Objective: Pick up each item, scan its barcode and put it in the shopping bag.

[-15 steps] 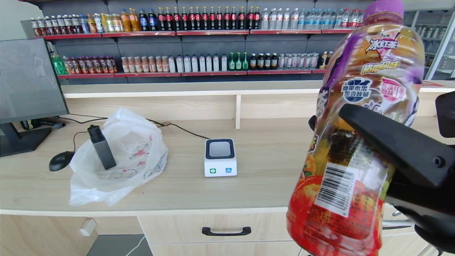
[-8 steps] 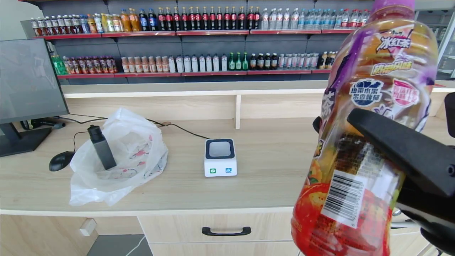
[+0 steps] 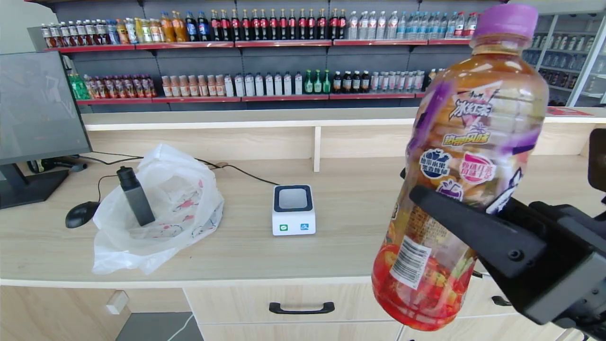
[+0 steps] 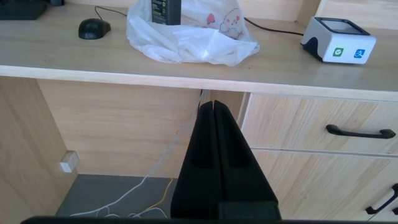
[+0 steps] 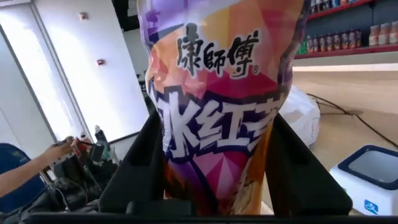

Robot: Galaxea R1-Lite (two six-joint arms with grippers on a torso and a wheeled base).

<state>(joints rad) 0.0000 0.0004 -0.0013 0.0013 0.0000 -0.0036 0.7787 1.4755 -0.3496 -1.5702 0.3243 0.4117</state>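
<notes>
The right gripper (image 3: 409, 184), clamped on the bottle (image 3: 473, 142), now holds it lower and twisted, its barcode (image 3: 409, 255) turning toward the scanner (image 3: 293, 209) off to its left, likely readying the scan; the left gripper (image 4: 212, 106) is pinched shut.

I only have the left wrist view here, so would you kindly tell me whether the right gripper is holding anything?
Observer: Yes, the right gripper is shut on a purple-capped drink bottle, held roughly upright.
Operator: Thank you; where is its barcode turned?
Observer: The barcode sits low on the bottle, turned toward the head camera rather than down at the scanner.
</notes>
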